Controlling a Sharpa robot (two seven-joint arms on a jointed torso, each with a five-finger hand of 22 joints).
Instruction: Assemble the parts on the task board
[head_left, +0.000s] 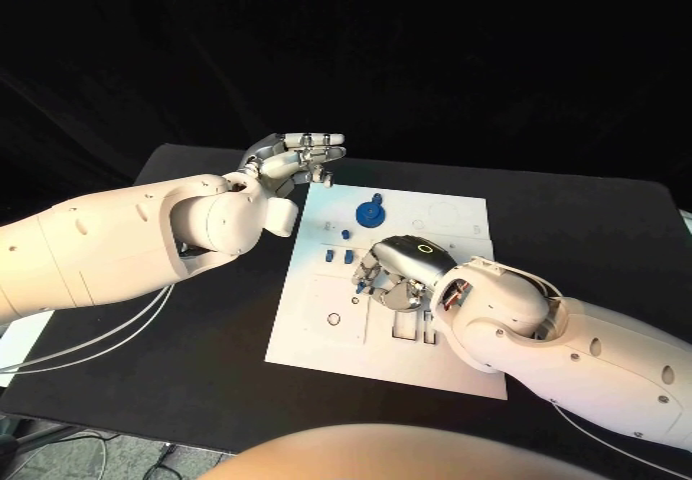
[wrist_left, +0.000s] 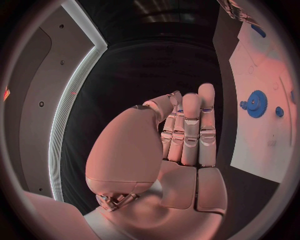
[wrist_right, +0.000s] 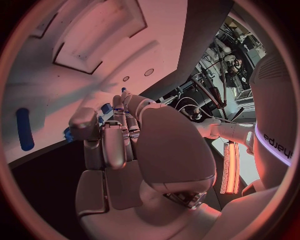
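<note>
The white task board lies mid-table. A blue gear sits near its far edge and also shows in the left wrist view. Two small blue parts stand side by side near the board's left edge. My right hand hangs over the middle of the board, fingers curled down just right of those parts. In the right wrist view its fingertips meet small blue parts, and I cannot tell whether one is pinched. My left hand is raised off the board's far left corner, its fingers straight and holding nothing.
Black table surrounds the board, with white cables trailing under my left arm. A long blue piece lies on the board beside my right hand. Rectangular recesses are cut into the board nearer to me.
</note>
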